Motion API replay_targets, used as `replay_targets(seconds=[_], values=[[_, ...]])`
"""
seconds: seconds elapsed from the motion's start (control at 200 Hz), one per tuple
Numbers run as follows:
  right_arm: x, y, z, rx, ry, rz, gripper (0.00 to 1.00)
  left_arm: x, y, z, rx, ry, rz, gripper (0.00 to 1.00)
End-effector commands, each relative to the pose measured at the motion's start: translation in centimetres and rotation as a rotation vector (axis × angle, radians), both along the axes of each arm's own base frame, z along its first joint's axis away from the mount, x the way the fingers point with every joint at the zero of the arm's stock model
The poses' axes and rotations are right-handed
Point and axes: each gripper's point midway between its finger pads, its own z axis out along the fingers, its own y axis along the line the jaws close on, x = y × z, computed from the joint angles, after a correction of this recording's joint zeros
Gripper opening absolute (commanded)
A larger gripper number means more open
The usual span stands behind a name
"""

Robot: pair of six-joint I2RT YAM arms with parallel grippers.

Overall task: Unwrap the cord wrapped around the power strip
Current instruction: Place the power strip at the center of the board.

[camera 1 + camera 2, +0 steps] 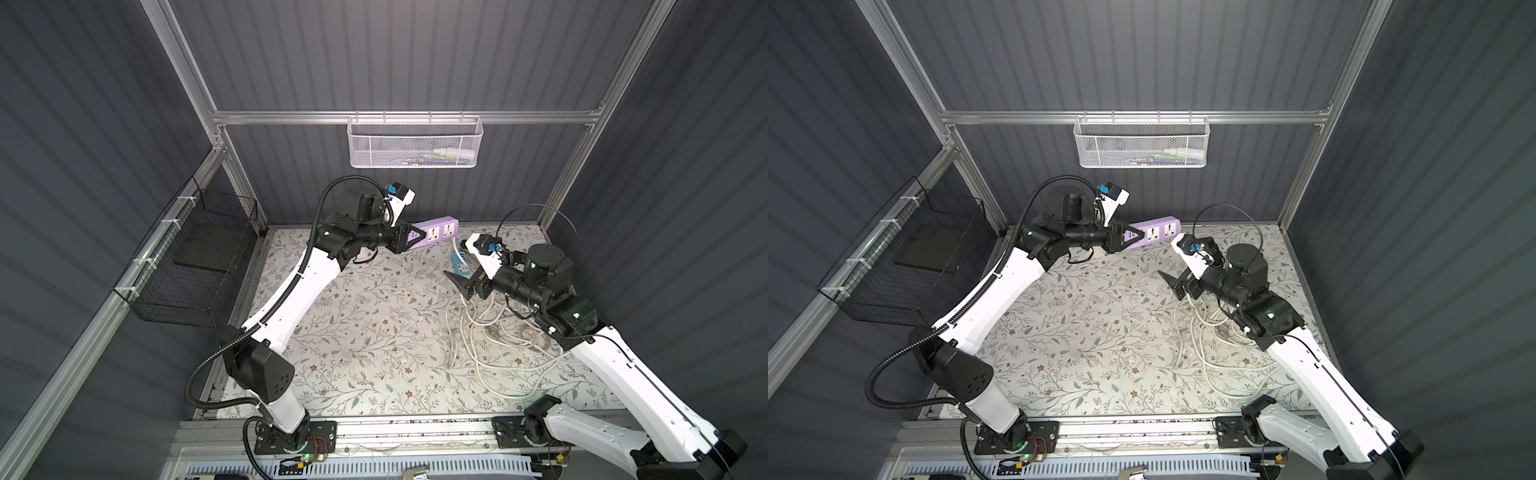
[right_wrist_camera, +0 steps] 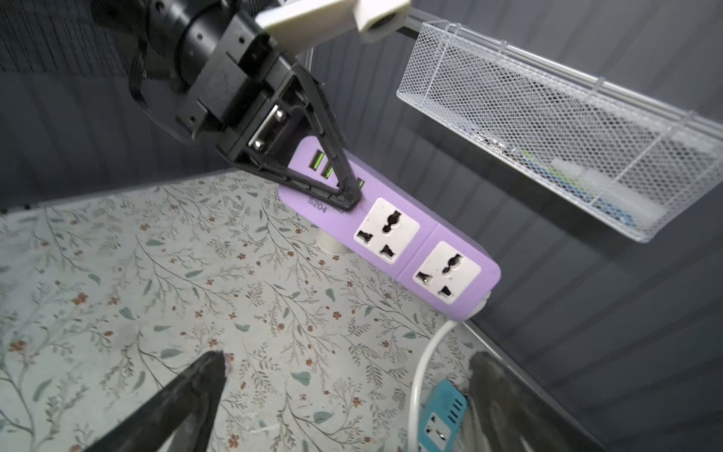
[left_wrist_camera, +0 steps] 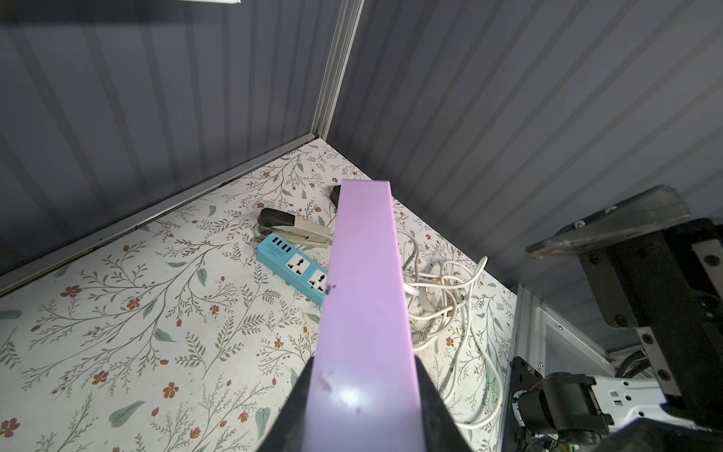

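1. Above the far tabletop (image 1: 353, 332), my left gripper (image 1: 419, 237) pinches the purple power strip (image 1: 441, 231) aloft.
2. No turns show around its body; the cord (image 1: 494, 328) lies in loose loops below.
3. My right gripper (image 1: 459, 286) hangs spread and empty; only setting down seems left.

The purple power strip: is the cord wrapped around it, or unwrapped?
Unwrapped. The purple power strip is bare; its white cord hangs loose from one end.

The purple power strip (image 2: 430, 231), at 12 o'clock over the tabletop (image 1: 374, 332), says "S204" by its USB slots. The blue power strip (image 3: 274, 254) at 2 o'clock has a label too blurry to read.
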Motion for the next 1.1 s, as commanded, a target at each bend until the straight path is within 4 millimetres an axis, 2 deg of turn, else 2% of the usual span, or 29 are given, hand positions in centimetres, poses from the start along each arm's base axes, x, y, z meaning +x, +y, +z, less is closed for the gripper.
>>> replay_targets(seconds=[0.0,0.235,0.245,0.265,0.69,0.926,1.096], values=[[0.8,-0.8,0.4,-0.215,-0.146,-0.062,0.99,-1.3,0.8,2.5,0.018,-0.064,-0.018,0.00],[2.2,0.3,1.2,-0.360,-0.242,-0.061,0.99,-2.1,0.9,3.0,0.032,-0.045,-0.031,0.00],[2.7,0.7,0.5,-0.378,-0.230,-0.057,0.99,-2.2,0.8,3.0,0.034,-0.045,-0.032,0.00],[3.0,0.9,0.3,-0.392,-0.232,-0.056,0.99,-2.3,0.7,3.0,0.034,-0.043,-0.035,0.00],[6.0,3.1,0.8,-0.464,-0.311,-0.031,0.99,-3.6,0.0,3.4,0.015,-0.023,-0.097,0.00],[6.7,3.4,1.2,-0.440,-0.303,-0.032,0.86,-3.6,-0.1,3.2,0.017,-0.016,-0.101,0.00],[7.3,3.2,0.8,-0.440,-0.286,-0.036,0.76,-3.9,-0.3,3.3,0.003,-0.006,-0.123,0.00]])
